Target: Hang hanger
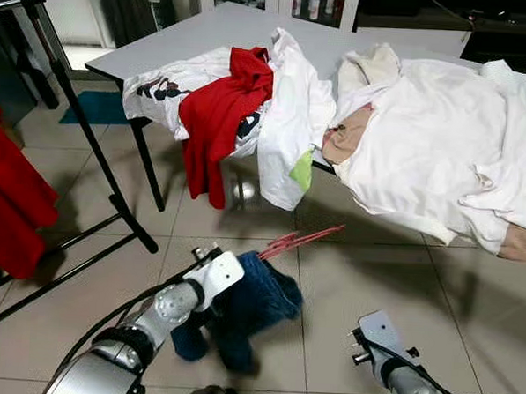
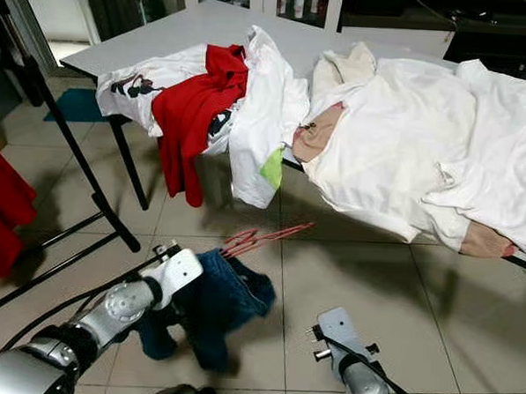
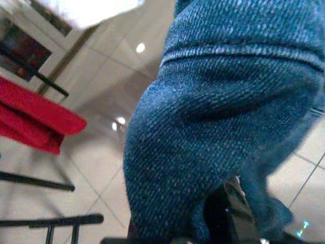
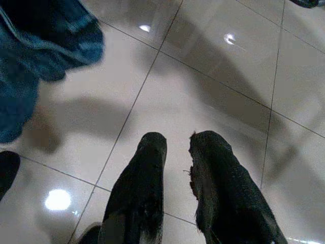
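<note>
A blue denim garment (image 1: 253,307) hangs above the tiled floor from a red hanger (image 1: 298,239), whose thin red wires stick out toward the table. My left gripper (image 1: 239,282) is buried in the garment's top and shut on the hanger. In the left wrist view one black finger (image 3: 229,211) shows beside the blue fabric (image 3: 213,117). My right gripper (image 4: 177,145) hovers low over bare tiles to the right of the garment, fingers close together and holding nothing. A black clothes rack (image 1: 83,128) stands at the left.
Red clothes (image 1: 7,203) hang on the rack at the far left. Ahead, a grey table (image 1: 210,31) carries a heap of white and red clothes (image 1: 250,99) that droop over its front edge. The rack's foot bars (image 1: 61,270) lie on the floor.
</note>
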Tool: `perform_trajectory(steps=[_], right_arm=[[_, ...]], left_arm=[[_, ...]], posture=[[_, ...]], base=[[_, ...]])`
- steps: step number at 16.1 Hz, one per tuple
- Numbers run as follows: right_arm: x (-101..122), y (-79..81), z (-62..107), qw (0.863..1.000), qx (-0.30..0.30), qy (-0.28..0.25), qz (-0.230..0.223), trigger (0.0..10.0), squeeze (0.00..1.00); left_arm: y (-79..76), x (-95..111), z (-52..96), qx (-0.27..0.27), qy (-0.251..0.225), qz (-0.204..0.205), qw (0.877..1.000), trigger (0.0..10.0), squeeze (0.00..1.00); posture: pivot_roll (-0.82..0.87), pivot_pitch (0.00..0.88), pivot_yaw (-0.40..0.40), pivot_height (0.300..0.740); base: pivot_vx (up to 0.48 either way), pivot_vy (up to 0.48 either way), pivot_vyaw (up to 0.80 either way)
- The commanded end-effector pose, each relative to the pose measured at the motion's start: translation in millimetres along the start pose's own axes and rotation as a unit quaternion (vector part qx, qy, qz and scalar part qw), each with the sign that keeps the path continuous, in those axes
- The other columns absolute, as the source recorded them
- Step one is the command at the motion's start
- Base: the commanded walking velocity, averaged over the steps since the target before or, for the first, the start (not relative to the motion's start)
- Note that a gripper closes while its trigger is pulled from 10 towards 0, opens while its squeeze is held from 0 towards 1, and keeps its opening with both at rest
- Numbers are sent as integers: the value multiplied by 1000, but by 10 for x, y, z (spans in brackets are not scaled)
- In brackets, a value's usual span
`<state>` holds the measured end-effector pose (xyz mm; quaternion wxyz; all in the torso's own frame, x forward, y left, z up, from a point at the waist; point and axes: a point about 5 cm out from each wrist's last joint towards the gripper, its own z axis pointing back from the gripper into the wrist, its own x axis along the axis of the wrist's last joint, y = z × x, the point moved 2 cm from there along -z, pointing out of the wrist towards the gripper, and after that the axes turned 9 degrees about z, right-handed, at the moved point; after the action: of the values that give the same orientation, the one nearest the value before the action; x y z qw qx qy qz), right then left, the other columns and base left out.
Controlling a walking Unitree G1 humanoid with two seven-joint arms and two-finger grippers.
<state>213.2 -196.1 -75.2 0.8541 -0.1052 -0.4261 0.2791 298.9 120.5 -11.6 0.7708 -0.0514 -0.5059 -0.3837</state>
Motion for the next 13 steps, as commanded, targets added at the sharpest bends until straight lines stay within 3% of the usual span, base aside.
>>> perform_trajectory(steps=[1,8,9,10,11,13], right_arm=[[93,16,-33,1000,9,-17,4,10000,0],[339,186,-104,997,49,-57,3,10000,0],[367,187,-115,997,50,-60,2,10000,165],[403,187,-127,997,51,-65,2,10000,800],[427,187,-133,996,51,-69,3,10000,1000],[454,194,-140,996,54,-74,6,10000,1000]], left_arm=[[31,138,-36,-4,-27,-9,1000,10000,0],[-86,316,-104,-34,-62,-11,997,10000,0],[-118,327,-106,-41,-67,-14,997,10000,0],[-161,333,-106,-51,-72,-19,996,10000,0],[-182,341,-106,-55,-75,-20,995,10000,0],[-194,362,-109,-58,-81,-19,995,10000,0]], posture=[[-6,0,69,740],[-5,6,77,740],[-5,6,77,740],[-3,8,78,740],[-3,8,78,740],[2,10,78,740]], base=[[0,0,0],[0,0,0],[0,0,0],[0,0,0],[0,0,0],[0,0,0]])
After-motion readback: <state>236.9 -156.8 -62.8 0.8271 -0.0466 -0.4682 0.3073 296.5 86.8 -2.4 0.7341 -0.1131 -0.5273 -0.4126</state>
